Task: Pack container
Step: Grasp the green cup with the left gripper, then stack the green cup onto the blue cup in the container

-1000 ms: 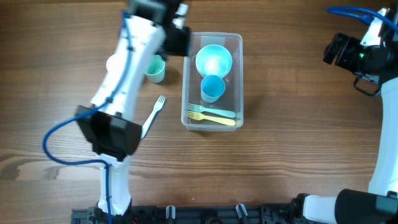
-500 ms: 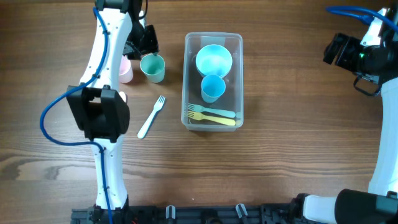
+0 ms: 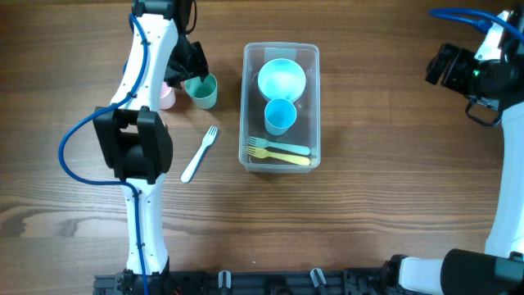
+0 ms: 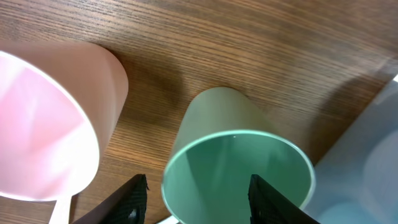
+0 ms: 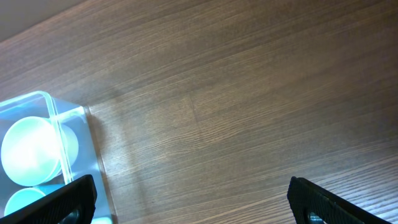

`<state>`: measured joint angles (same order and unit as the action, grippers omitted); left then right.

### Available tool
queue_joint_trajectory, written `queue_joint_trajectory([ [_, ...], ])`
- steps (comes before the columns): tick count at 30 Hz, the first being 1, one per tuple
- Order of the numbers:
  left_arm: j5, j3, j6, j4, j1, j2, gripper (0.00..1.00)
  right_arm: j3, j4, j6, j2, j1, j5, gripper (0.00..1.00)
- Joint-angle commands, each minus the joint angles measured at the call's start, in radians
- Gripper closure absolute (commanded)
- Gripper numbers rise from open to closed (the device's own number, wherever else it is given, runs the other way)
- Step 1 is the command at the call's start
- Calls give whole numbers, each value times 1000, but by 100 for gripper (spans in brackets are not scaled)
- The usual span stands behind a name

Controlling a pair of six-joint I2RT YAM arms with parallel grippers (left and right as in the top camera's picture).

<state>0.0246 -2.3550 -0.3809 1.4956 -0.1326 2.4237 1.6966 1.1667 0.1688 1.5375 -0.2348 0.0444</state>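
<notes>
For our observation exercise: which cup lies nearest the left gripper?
The green cup, not the pink cup beside it or the blue cup inside the container.

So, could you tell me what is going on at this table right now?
The left gripper hangs open over the green cup, its fingers either side of the rim, next to a pink cup. The container already holds a blue bowl, a blue cup and two forks. A white fork lies on the table to its left. The right gripper is open, away from everything.

No readable text, label, brand, number or sign appears on anything in view.
</notes>
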Motion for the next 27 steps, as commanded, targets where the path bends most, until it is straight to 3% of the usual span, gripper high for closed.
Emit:
queue_joint_trajectory([
  [1, -23, 40, -21, -7, 6, 12, 47, -5, -3, 17, 12, 0, 8, 0],
  [5, -23, 82, -21, -32, 6, 12, 52, -5, -3, 17, 12, 0, 8, 0],
  [11, -22, 105, -19, -39, 6, 12, 96, -5, -3, 17, 12, 0, 8, 0],
  [15, -23, 104, 11, -10, 5, -21, 96, -5, -3, 17, 12, 0, 8, 0],
  [21, -2, 103, 63, 10, -40, -288, 96, -5, -3, 16, 12, 0, 8, 0],
  [24, 11, 103, 117, 13, -161, -446, 96, -5, -3, 17, 12, 0, 8, 0],
  [27, 11, 104, 222, 0, -320, -454, 96, -5, -3, 17, 12, 0, 8, 0],
])
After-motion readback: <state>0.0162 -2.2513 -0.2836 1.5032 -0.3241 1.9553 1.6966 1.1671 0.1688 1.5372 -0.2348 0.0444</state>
